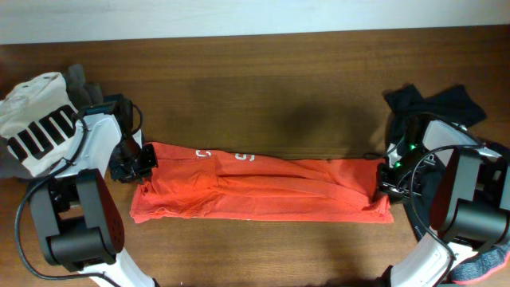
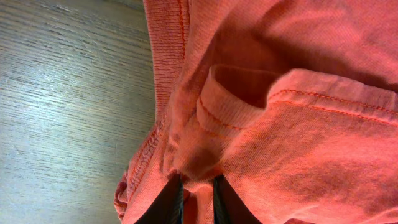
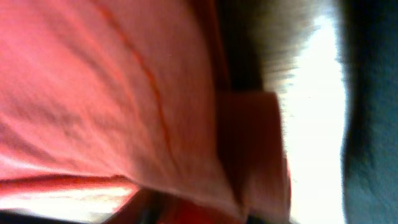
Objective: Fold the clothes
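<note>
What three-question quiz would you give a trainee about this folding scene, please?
1. True or false: the orange shirt lies stretched out between the left gripper and the right gripper.
2. Apart from the shirt, which garment lies nearest the left gripper? A. white striped garment B. blue towel C. green sock
3. Fill in: the black garment lies nearer the ____ gripper.
Key: 1 true; 2 A; 3 right.
</note>
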### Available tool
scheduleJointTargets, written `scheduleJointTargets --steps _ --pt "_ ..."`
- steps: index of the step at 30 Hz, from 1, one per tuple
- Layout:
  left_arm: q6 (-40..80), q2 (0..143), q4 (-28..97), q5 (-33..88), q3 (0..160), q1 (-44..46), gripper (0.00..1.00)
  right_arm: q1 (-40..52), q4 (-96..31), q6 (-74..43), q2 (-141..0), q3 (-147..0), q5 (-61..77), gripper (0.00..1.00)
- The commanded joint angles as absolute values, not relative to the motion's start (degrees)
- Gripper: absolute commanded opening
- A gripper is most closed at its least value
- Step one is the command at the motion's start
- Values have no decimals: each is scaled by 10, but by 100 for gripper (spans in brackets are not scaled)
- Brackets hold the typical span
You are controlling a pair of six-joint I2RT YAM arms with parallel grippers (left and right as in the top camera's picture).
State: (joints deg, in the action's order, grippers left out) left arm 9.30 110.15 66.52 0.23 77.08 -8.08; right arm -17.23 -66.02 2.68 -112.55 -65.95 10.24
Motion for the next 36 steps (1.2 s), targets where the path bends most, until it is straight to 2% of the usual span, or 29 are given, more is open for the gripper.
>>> scheduleJointTargets --steps 1,5,12,13,14,15,25,36 --pt "98 1095 663 9 766 -84 17 -169 -625 41 -1149 -647 146 13" --pt "98 1094 664 8 769 -84 17 -169 -621 41 -1141 -669 148 4" --pt "116 1057 663 -13 800 -84 22 -169 -622 41 -1123 -696 148 4" --pt "116 1046 661 -20 802 -84 32 -169 -622 41 -1114 -700 147 4" --pt "116 1039 660 -25 803 -84 56 -169 -622 41 -1104 -704 144 4" --pt "116 1030 658 -26 803 -84 68 -169 -622 41 -1093 -708 143 4" --pt "119 1021 658 -23 803 -84 70 -154 -689 41 -1019 -783 105 4" --pt "120 1021 658 -12 803 -84 70 49 -696 -25 -1021 -820 102 4"
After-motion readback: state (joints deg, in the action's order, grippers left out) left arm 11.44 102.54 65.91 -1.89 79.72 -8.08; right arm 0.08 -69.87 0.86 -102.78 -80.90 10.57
